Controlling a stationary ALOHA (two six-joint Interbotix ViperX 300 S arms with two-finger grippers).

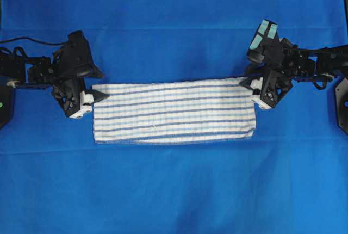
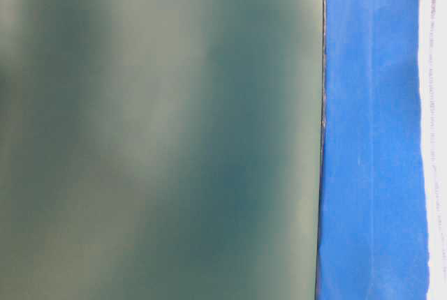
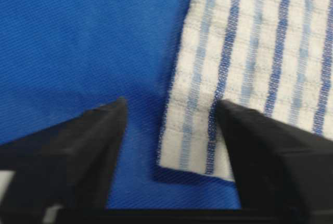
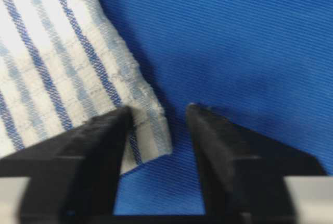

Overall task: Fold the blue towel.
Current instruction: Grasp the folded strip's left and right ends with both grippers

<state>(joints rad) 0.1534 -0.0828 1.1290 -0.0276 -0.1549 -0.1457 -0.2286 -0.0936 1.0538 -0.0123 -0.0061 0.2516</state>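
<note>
The blue towel (image 1: 174,111) lies flat on the table as a long striped band, white with dark and light blue lines. My left gripper (image 1: 100,97) sits at its far left corner and my right gripper (image 1: 247,84) at its far right corner. In the left wrist view the left gripper (image 3: 171,104) is open, its jaws straddling the towel (image 3: 250,52) corner, one finger over the cloth and one over the bare covering. The right wrist view shows the right gripper (image 4: 159,108) also open astride the towel (image 4: 52,67) corner. Neither gripper pinches the cloth.
A plain solid-blue covering (image 1: 174,190) spreads over the whole table around the towel. Both arm bases stand at the left and right edges (image 1: 340,103). The table-level view shows mostly a blurred green surface (image 2: 160,139) and a strip of blue cloth (image 2: 370,139).
</note>
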